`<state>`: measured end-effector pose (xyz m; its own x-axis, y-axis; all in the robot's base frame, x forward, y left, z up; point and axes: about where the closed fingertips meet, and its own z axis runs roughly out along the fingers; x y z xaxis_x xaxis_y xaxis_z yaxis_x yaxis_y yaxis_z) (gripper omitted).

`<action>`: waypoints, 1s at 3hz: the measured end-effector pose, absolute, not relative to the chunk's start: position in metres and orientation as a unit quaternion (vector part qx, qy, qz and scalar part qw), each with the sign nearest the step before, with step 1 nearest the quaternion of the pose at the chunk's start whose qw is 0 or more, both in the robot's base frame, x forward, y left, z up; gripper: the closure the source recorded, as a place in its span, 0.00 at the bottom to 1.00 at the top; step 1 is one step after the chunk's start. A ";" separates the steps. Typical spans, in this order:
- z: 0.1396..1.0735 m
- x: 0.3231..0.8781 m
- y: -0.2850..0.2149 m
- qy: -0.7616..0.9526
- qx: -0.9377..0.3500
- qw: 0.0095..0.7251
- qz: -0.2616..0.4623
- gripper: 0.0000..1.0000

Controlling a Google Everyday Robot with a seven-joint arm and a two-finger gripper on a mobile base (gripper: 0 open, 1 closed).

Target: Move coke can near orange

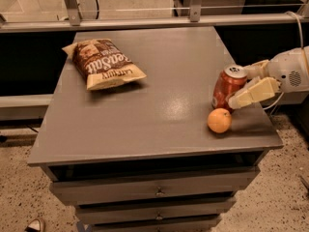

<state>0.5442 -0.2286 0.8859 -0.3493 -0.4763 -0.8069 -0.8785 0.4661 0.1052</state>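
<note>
The red coke can [226, 90] with a silver top is slightly tilted at the right side of the grey table [159, 110]. The orange [219, 121] lies just in front of the can, almost touching it, near the table's front right corner. My gripper [238, 87] reaches in from the right edge. Its cream fingers [252, 94] are open around the can's right side, one in front and one behind. I cannot tell whether the can's base rests on the table or hangs just above it.
A brown and cream chip bag [104, 63] lies at the table's back left. The table has drawers [157, 191] below its front edge. A metal rail [145, 22] runs behind the table. The floor is speckled.
</note>
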 end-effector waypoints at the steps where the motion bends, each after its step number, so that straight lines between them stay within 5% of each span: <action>1: 0.886 0.543 -0.230 0.775 -0.437 0.365 0.274 0.00; 3: 0.919 0.540 -0.309 0.731 -0.447 0.438 0.271 0.00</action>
<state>0.5395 -0.3089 0.9189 -0.2165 -0.4159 -0.8833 -0.8914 0.4531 0.0052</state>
